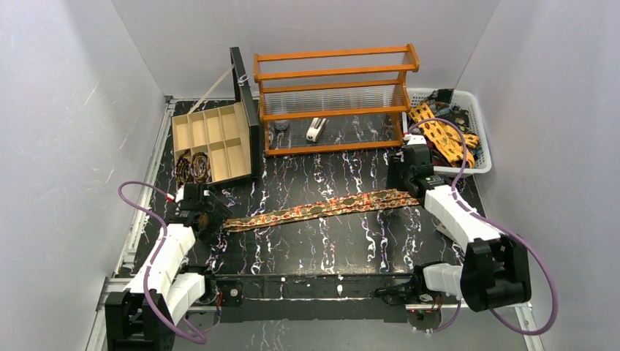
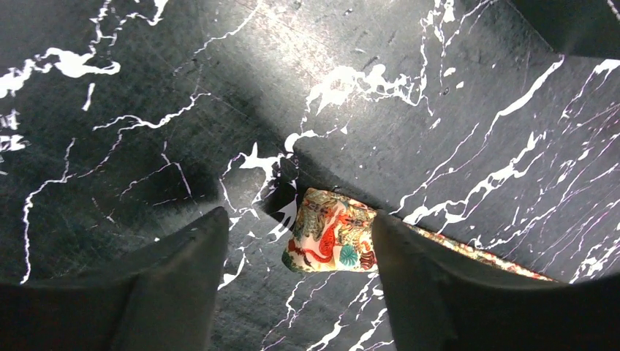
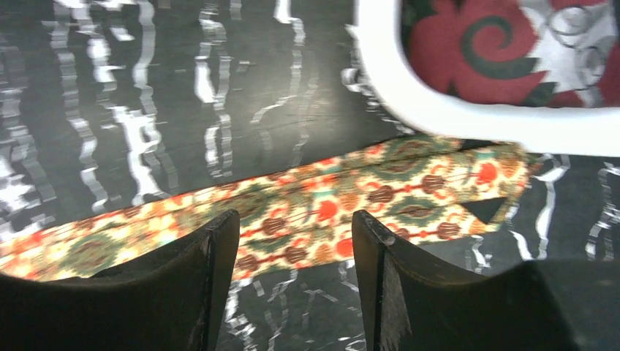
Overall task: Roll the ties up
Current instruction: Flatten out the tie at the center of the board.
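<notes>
- Left pincer [image 2: 298,223] stood partly open and gripped nothing. The narrow end of the patterned tie [image 1: 322,208] lay on the counter [image 1: 307,248] between its fingers, close against one of them.
- Right pincer [image 3: 292,223] was open too and empty. It hung over the tie's wide end, just beside the rim of the white basket [image 3: 453,110].
- Between the two pincers the tie lay flat as one long strip across the black marbled counter, its right end a little farther from the arm bases.
- A compartment box [image 1: 219,131] stood open at the left rear, with coiled ties [image 1: 191,167] in its nearest left sections.
- Loose ties [image 1: 439,135], yellow and dark, were heaped in the basket at the right rear.
- An orange wooden rack [image 1: 336,73] stood between box and basket.
</notes>
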Robot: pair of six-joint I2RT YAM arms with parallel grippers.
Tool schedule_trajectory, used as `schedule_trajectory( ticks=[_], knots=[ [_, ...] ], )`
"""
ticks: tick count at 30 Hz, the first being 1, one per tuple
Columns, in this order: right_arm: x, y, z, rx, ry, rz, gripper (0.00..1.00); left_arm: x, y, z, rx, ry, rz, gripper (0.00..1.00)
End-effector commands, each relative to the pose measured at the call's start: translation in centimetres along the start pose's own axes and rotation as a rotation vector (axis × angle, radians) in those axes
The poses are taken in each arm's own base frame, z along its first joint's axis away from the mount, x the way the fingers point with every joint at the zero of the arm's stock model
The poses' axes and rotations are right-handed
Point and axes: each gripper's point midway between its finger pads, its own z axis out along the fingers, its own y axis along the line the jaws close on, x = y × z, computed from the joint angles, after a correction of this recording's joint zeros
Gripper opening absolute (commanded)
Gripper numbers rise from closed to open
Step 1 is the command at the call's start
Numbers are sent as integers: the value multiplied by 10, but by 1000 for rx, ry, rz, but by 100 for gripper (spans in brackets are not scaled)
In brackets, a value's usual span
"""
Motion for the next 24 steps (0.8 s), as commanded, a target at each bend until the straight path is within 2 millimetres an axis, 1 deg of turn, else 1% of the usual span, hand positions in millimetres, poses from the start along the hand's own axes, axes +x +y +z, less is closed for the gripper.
schedule_trajectory(
  ticks=[1,3,5,7,9,10,11,12,13,15,17,19,22,23,24],
  knots=[
    [-31,59,-39,-313,-87,49,67,-15,4,-13,-28,-70,-54,77],
    [-47,91,-60,-476,-158,72,67,-15,3,-15,-17,-80,-64,79],
    [-52,116,-74,-561,-196,62,68,-15,0,-15,2,-81,-61,79],
    [-53,152,-90,-681,-218,12,68,-15,-3,-17,21,-74,-51,81],
    [-41,189,-103,-768,-190,-73,67,-14,-6,-17,30,-64,-45,82],
    [-32,209,-106,-805,-165,-126,63,-14,-6,-18,30,-63,-48,82],
    [-22,229,-111,-848,-151,-175,57,-13,-5,-18,27,-60,-55,82],
    [-11,252,-120,-908,-149,-224,52,-11,-4,-17,23,-55,-64,81],
    [-2,270,-125,-953,-144,-254,47,-9,-4,-17,26,-47,-68,80],
    [15,303,-136,-1040,-153,-315,37,-5,-2,-15,21,-33,-84,71],
    [30,336,-145,-1099,-173,-387,33,-1,0,-14,19,-25,-101,66],
    [47,363,-144,-1121,-160,-452,31,1,2,-12,21,-26,-111,64],
    [68,396,-138,-1156,-124,-467,25,0,4,-11,17,-44,-125,57],
    [74,405,-138,-1170,-122,-475,24,-1,6,-10,12,-50,-128,57],
    [78,414,-137,-1176,-138,-486,23,0,6,-10,9,-49,-129,59]
  ],
)
